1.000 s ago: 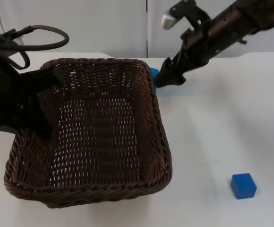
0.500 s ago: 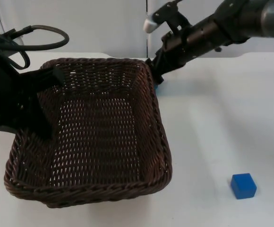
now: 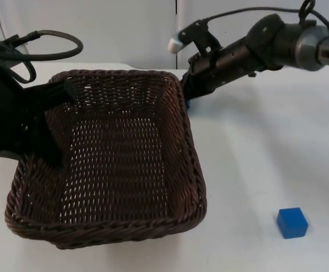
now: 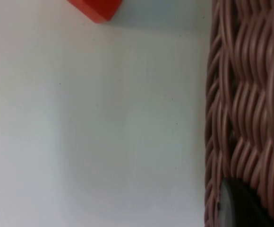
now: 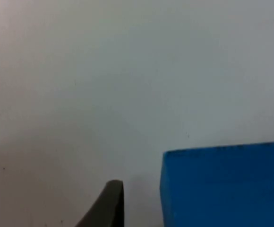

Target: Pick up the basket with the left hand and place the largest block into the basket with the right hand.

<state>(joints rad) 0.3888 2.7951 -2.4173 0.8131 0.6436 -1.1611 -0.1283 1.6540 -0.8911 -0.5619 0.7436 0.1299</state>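
Right tool [image 3: 186, 95] low beside basket [image 3: 178, 141]

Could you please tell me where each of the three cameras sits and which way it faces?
Top view: fixed above, looking down and forward at the basket, small blue block, left tool on the rim, right tool.
Left wrist view: on the left arm, facing the table, basket wall, a red block.
Right wrist view: on the right arm, facing a large blue block, one fingertip.
Shared: basket, top and left wrist.
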